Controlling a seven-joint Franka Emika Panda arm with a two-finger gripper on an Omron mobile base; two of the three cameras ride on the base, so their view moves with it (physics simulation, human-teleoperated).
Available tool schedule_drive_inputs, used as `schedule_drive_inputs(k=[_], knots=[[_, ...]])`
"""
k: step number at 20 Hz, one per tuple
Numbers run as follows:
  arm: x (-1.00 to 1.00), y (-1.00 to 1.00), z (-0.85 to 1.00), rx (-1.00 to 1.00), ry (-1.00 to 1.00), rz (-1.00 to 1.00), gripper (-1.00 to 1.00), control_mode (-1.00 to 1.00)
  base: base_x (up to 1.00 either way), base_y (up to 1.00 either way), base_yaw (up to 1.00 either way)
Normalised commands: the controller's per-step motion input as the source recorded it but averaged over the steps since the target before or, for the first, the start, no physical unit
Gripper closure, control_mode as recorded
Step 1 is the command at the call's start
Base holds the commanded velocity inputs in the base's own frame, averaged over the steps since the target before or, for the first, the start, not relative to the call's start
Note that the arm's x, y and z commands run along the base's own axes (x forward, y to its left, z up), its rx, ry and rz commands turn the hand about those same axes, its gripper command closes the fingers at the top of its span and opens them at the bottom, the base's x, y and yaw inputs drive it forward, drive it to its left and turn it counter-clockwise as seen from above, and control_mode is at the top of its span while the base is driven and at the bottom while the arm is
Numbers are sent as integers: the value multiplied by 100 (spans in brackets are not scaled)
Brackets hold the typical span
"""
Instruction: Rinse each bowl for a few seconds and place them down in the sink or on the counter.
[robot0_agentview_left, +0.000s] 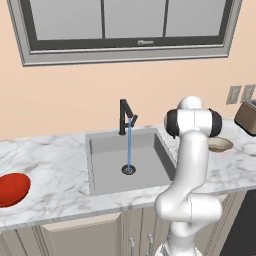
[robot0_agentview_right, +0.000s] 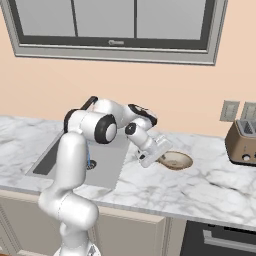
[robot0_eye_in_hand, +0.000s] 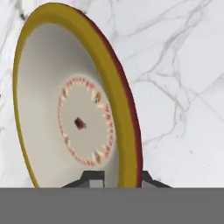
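The arm (robot0_agentview_left: 192, 150) hides part of the beige bowl (robot0_agentview_left: 223, 144), seemingly.

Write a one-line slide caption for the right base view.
Gripper closed on the rim of the beige bowl on the marble counter, right of the sink.

Your sink (robot0_agentview_left: 100, 172) sits mid-frame in the counter (robot0_agentview_left: 55, 165); one bowl (robot0_agentview_left: 12, 189) far left, another bowl (robot0_agentview_left: 220, 144) right.
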Motion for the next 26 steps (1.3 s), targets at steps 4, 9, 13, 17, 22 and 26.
schedule_drive_inputs(k=[4,9,13,17,22,26], knots=[[-6,-13,-9,3,0,-9,100,-100,0,0,0],[-30,-2,38,3,-12,3,100,-100,0,0,0],[-30,4,43,2,-12,5,100,-100,0,0,0],[-33,40,23,-5,-13,0,100,-100,0,0,0],[-17,46,34,-6,-4,6,100,-100,0,0,0],[0,36,12,1,0,13,100,-100,0,0,0]])
